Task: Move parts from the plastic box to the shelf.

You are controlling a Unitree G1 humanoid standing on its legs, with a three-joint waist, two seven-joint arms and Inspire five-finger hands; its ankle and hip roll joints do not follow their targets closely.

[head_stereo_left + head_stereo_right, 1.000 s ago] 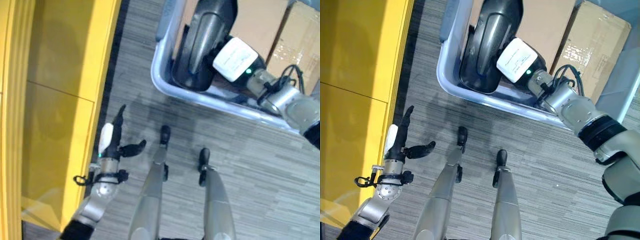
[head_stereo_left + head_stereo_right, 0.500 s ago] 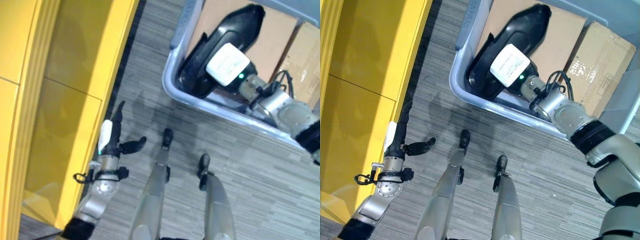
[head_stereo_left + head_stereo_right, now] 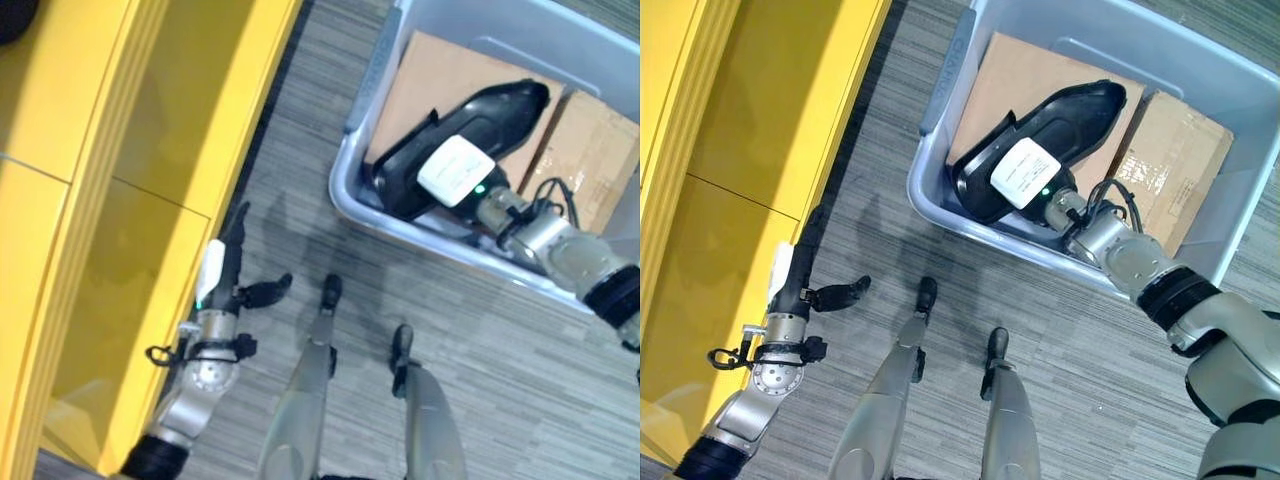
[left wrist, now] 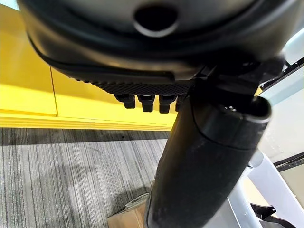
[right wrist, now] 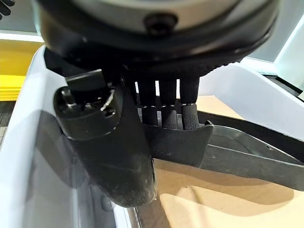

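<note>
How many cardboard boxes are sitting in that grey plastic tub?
2. One cardboard box lies under the black part; the second lies beside it, nearer the tub's far side. More could be hidden beneath.

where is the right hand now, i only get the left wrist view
observer: The right hand is inside the grey plastic box, on the long black moulded plastic part.
operator: has it got hold of it
observer: Yes. In the right wrist view its fingers curl over the part's edge.
operator: what's under the part
observer: A flat brown cardboard sheet. A brown cardboard carton sits beside it in the box.
</note>
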